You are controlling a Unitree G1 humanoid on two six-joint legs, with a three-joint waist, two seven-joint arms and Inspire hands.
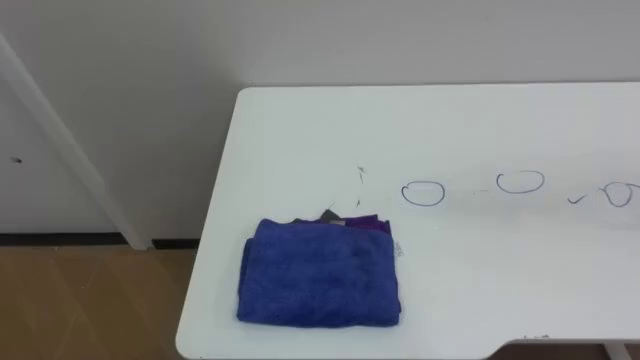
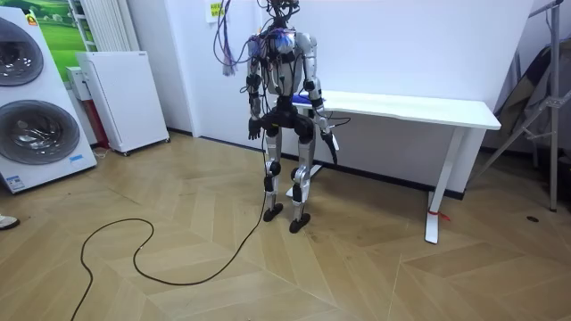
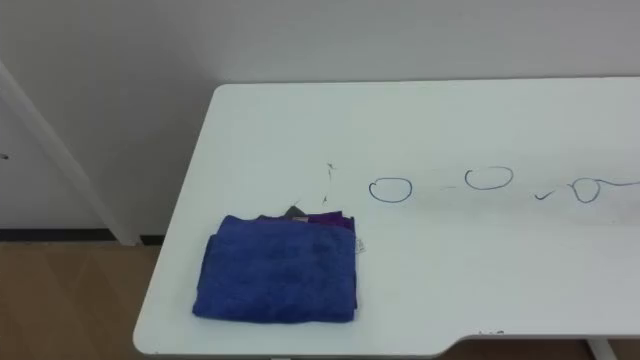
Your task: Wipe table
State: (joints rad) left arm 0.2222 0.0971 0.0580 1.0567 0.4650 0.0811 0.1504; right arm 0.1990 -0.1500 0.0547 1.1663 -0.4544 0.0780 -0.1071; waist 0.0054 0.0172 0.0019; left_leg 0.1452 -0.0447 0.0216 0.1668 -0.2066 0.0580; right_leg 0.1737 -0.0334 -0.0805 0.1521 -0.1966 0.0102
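Showing the tabletop closely, the eye views are presenting a folded blue cloth (image 1: 320, 275) lying near the left front corner of the white table (image 1: 480, 270). It is partly covering purple and dark cloth (image 1: 362, 222) at its far edge, and 3 blue pen loops (image 1: 423, 193) are running off to its right. The room view is adding 2 washing machines (image 2: 36, 134) and a white cabinet (image 2: 120, 98). The robot is standing at the table's left end, left hand (image 2: 253, 131) and right hand (image 2: 318, 119) hanging low; their grip cannot be told. A metal stand (image 2: 538, 98) is standing at the far right.
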